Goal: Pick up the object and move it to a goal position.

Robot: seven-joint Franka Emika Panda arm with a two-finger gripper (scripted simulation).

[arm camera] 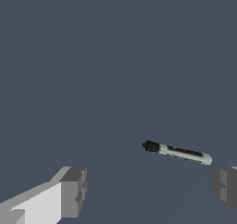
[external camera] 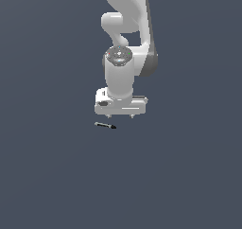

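No brand, label or writing readable anywhere. Exterior view, left to right: the object (external camera: 105,125) lies flat on the plain dark grey surface (external camera: 47,176), at approx 7 o'clock from the gripper (external camera: 120,115), near it but not touching. Gripper points down, well above the surface, fingers apart w/ nothing between them. Wrist view: one finger (arm camera: 74,192), then the object (arm camera: 177,152), slightly tilted, black cap toward 9 o'clock, pale body w/ dark stripe. Open room on all sides; no surface edges visible.
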